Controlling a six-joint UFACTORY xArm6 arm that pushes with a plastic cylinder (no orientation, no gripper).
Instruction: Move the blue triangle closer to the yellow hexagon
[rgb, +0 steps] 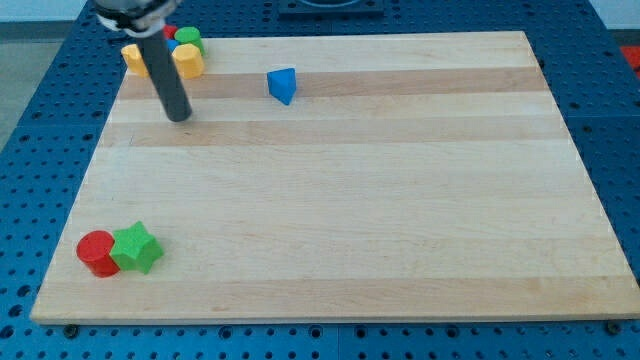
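Note:
The blue triangle (283, 85) lies on the wooden board near the view's top, left of centre. The yellow hexagon (188, 60) sits at the top left corner, in a cluster with a green block (188, 40), another yellow block (134, 57) and a red block (170, 33) mostly hidden behind the rod. My tip (179, 116) rests on the board just below that cluster, about a hundred pixels left of the blue triangle and a little lower than it. The tip touches no block.
A red cylinder (97, 252) and a green star (137, 248) sit touching at the board's bottom left corner. The wooden board (400, 220) lies on a blue perforated table (30, 180).

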